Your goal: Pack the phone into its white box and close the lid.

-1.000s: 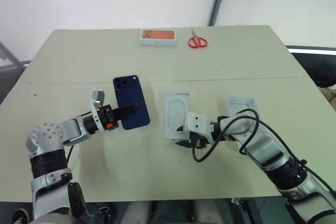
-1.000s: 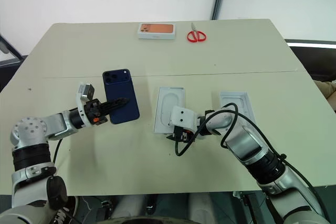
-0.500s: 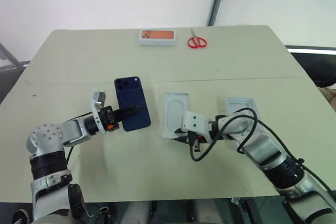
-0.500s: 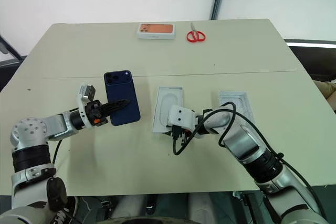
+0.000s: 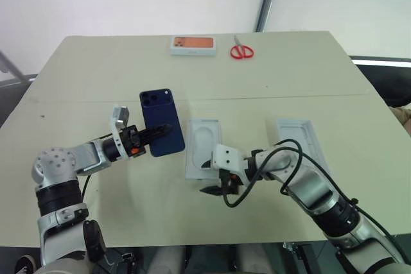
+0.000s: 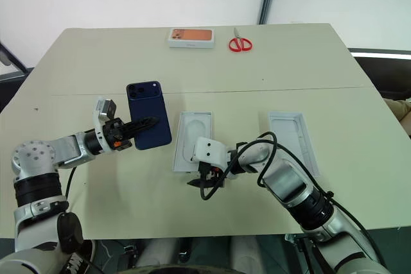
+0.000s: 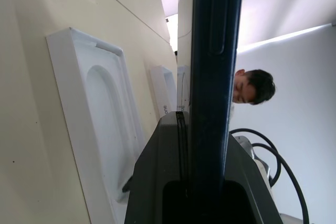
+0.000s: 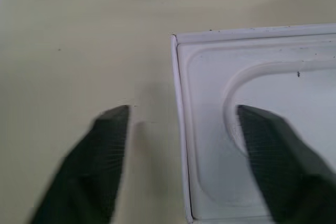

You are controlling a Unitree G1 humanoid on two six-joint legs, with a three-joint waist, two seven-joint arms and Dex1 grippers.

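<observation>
Nearest the robot, the right gripper (image 5: 214,186) sits low over the table (image 5: 128,210) at the near end of the white tray with the rounded recess (image 5: 203,147). Its 2 black fingers (image 8: 100,156) are spread wide apart, and in the right wrist view 1 finger is over bare tabletop while the other is over the tray's recess, so the tray's corner edge lies between them. Nothing is held between those fingers.

Just to the left, the left gripper (image 5: 159,133) is clamped tight on the phone (image 5: 161,122), fingers squeezed together on its edge. The navy phone stands up off the table, camera bump at the far upper corner, its glossy back facing the head camera. It hangs just beside the recessed tray, to that tray's left; whether the 2 touch I cannot tell.

Out to the right, well apart from the tray, a second shallow white rectangle (image 5: 297,138) lies flat; whether it is the box or the lid is not clear from here.

At the far edge, the small orange-topped white box (image 5: 192,45) lies flat, with red-handled scissors (image 5: 241,50) just to its right. In the left wrist view, part of a person (image 7: 252,86) shows beyond the phone's edge.
</observation>
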